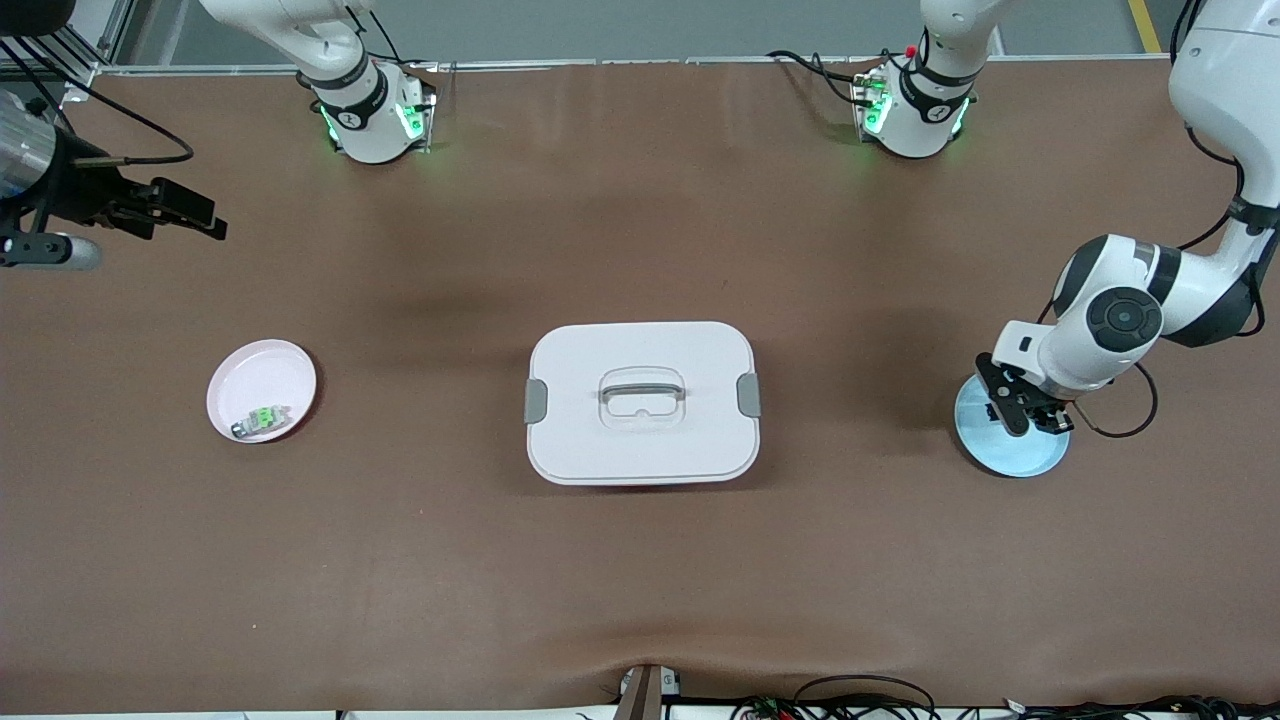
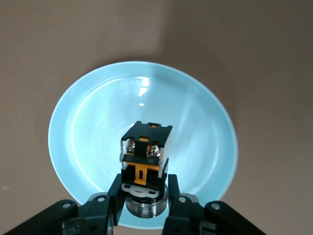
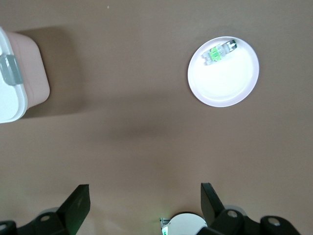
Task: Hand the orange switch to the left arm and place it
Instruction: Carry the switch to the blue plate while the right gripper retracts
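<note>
The orange switch, a black block with orange parts and a metal ring at its base, sits between the fingers of my left gripper, which is shut on it. It is over the light blue plate, at the left arm's end of the table. In the front view the left gripper covers the switch. The white box with grey latches stands at the table's middle. My right gripper hangs open and empty over the right arm's end, its fingers wide apart.
A pale pink plate at the right arm's end holds a small green-and-clear component, also in the right wrist view. A corner of the box shows there too. Cables run along the table's front edge.
</note>
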`<act>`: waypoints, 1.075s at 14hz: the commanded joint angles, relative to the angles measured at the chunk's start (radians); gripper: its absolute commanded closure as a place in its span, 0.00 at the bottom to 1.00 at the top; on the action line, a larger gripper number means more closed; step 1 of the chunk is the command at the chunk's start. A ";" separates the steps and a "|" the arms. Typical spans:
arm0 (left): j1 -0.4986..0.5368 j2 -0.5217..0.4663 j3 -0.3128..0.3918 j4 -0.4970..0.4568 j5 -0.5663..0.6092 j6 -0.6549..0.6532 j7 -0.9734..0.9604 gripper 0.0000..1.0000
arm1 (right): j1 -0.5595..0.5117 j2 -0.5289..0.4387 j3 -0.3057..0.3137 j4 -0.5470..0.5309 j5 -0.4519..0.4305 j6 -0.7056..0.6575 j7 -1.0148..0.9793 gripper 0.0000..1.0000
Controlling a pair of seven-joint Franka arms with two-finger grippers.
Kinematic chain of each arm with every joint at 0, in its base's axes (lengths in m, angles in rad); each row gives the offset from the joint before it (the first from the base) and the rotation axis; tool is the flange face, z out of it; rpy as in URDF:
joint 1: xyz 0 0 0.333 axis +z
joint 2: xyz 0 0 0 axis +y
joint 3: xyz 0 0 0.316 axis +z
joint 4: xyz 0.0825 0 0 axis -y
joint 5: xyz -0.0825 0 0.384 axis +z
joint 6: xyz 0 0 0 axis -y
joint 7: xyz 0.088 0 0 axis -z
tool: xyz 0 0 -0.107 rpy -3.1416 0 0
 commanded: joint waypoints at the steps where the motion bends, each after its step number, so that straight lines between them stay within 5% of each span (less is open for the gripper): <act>1: 0.057 0.065 -0.011 0.013 0.095 0.043 0.033 1.00 | -0.040 0.049 0.016 0.077 -0.019 -0.010 -0.021 0.00; 4: 0.069 0.065 -0.013 0.009 0.095 0.045 0.033 1.00 | -0.065 0.080 0.018 0.126 -0.016 -0.007 -0.021 0.00; 5: 0.071 0.066 -0.013 0.009 0.095 0.046 0.027 0.72 | -0.066 0.086 0.018 0.135 -0.016 -0.002 -0.021 0.00; 6: 0.077 0.066 -0.013 0.010 0.092 0.049 0.021 0.01 | -0.066 0.092 0.018 0.152 -0.016 -0.005 -0.021 0.00; 10: 0.085 0.025 -0.030 0.028 0.055 0.051 0.019 0.00 | -0.065 0.118 0.019 0.172 -0.017 -0.007 -0.021 0.00; 15: 0.085 -0.096 -0.073 0.091 -0.239 -0.047 0.021 0.00 | -0.083 0.120 0.019 0.180 -0.016 0.001 -0.023 0.00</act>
